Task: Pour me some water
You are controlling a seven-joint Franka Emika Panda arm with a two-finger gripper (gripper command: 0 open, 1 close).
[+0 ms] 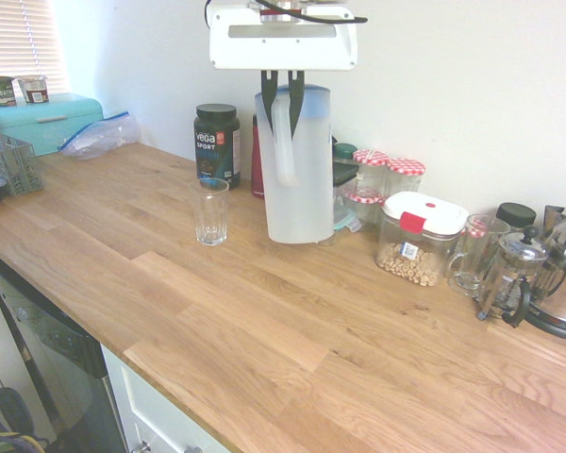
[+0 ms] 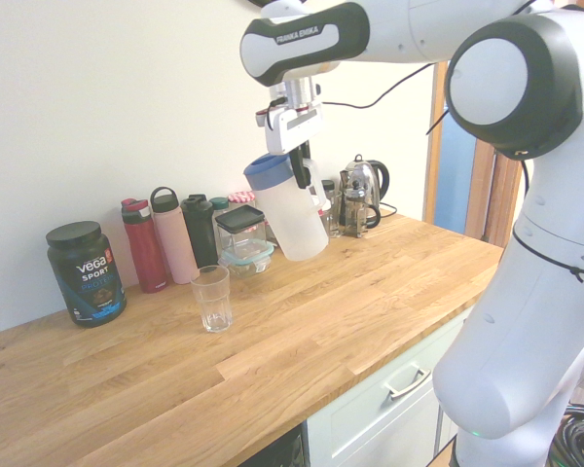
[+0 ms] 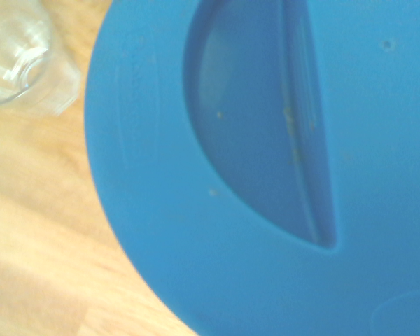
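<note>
A black tub [image 1: 217, 143] stands at the back of the wooden tabletop [image 1: 264, 321]. The small glass [image 1: 209, 211] stands in front of it. Just to its right, the jaws pinch the handle of the pitcher [image 1: 297, 179], lifted and tilted, with the water inside.

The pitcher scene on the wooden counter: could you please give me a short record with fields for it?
surface: wooden counter
gripper: shut on the pitcher's handle, pointing down
pitcher: frosted plastic, blue lid, lifted clear of the counter, tilted in the second exterior view
glass: upright on the counter, beside the pitcher, looks empty
pouring: none visible yet
behind the glass: black Vega Sport tub
</note>
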